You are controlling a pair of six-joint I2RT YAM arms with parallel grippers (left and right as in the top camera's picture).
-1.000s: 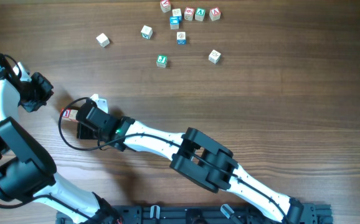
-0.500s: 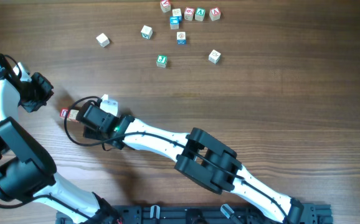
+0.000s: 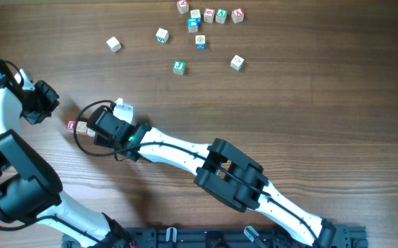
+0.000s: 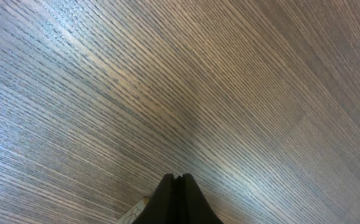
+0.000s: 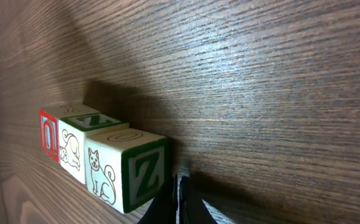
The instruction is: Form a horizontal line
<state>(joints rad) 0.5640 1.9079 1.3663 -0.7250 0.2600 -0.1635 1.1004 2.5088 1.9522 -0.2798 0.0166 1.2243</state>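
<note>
The horizontal line (image 5: 86,152) is a short row of three pale letter cubes touching side by side: a red-marked one at the left end, a middle one, and a green Z cube (image 5: 130,174) at the right end. From overhead only its left two cubes (image 3: 76,127) and part of the third show, and my right arm covers the rest. My right gripper (image 5: 177,185) is shut and empty, its tips low against the Z cube's right side. Over the table's left side, apart from the row, my left gripper (image 3: 47,105) is shut on nothing.
Loose cubes lie scattered at the back, among them a white one (image 3: 113,45), a green one (image 3: 178,67) and a blue one (image 3: 200,42). Another row of cubes (image 3: 216,14) sits at the far edge. My right arm (image 3: 226,172) crosses the front diagonally.
My right gripper has drawn back to the right and slightly up, uncovering a second cube of the row. The left arm has not moved.
</note>
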